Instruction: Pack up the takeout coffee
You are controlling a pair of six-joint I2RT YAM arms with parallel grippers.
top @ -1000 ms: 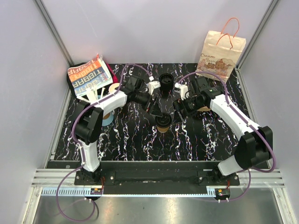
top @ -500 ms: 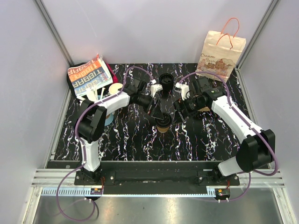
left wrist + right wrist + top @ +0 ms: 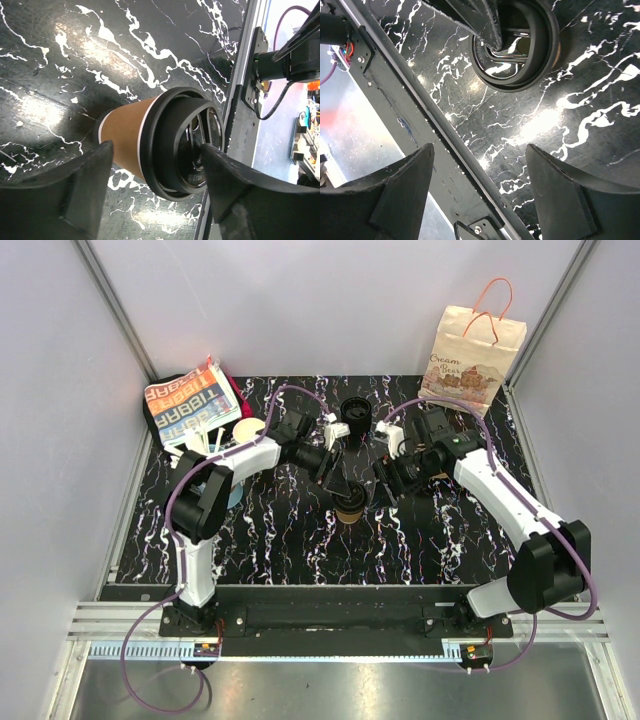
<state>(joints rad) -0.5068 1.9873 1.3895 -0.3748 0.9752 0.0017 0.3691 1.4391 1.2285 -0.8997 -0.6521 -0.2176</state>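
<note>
Black marbled table [image 3: 290, 535] | we are seeing right gripper [image 3: 480, 150] gaping, empty | left gripper [image 3: 156, 149] straddling takeout coffee [image 3: 127, 136] standing mid-table, whether clamped: unclear | we are judging it light, crushable: taking it gently with one finger over lid [image 3: 159, 127].

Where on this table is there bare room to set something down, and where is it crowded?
Free: the near strip of tabletop between the takeout coffee and the front edge. Crowded: the centre, where the left pincer and right pincer meet at the coffee, and the far-left corner by the printed packet.
</note>
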